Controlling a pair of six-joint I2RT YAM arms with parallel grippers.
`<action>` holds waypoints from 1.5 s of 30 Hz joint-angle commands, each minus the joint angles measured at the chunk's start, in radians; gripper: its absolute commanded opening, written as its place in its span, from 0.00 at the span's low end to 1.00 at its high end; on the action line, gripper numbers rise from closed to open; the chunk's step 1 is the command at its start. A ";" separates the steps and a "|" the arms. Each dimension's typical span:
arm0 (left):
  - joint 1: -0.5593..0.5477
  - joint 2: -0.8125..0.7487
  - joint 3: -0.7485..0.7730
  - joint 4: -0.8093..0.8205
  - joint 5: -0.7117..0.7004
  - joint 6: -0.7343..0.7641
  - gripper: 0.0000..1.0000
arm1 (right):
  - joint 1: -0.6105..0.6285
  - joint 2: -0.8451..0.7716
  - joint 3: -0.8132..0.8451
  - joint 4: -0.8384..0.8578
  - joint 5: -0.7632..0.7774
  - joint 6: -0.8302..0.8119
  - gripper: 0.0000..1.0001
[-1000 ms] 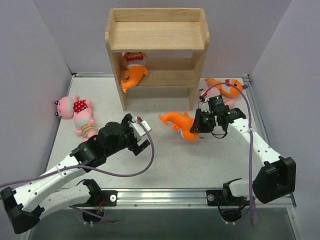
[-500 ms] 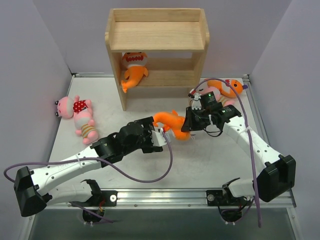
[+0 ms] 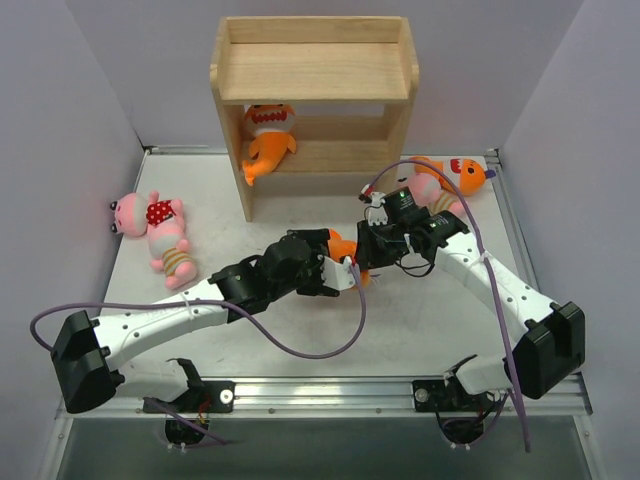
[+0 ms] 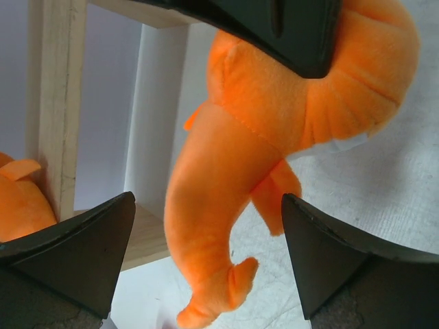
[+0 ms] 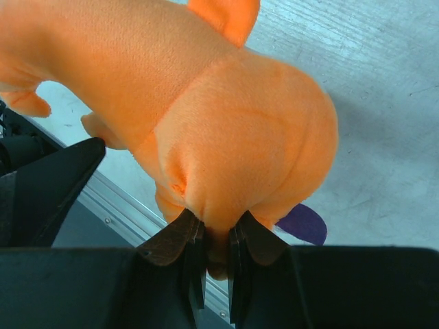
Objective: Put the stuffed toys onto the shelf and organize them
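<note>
An orange fish toy hangs above the table between both arms. My right gripper is shut on a pinch of its body, jaws squeezing the plush. My left gripper is open, its fingers on either side of the toy's tail without touching it. The wooden shelf stands at the back, with a second orange fish on its middle tier. A pink doll with a polka-dot bib and striped legs lies at the left. A third orange fish and a pink doll lie at the right.
The shelf's side panel is close behind the held toy in the left wrist view. Grey walls enclose the table on both sides. A metal rail runs along the near edge. A purple cable trails over the table.
My left arm has swung right, bringing its open gripper around the fish's tail. My right gripper has carried the fish up and to the left, toward the left gripper.
</note>
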State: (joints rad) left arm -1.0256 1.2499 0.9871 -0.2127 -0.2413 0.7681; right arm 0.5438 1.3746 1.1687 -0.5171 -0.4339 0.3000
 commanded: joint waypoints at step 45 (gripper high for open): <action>0.021 0.052 0.039 -0.085 0.100 -0.263 0.02 | -0.060 -0.157 0.080 0.150 0.052 0.007 0.83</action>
State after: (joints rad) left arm -1.0203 1.3239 0.9886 -0.2775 -0.2279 0.6182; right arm 0.5087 1.2713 1.1942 -0.4286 -0.4244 0.3058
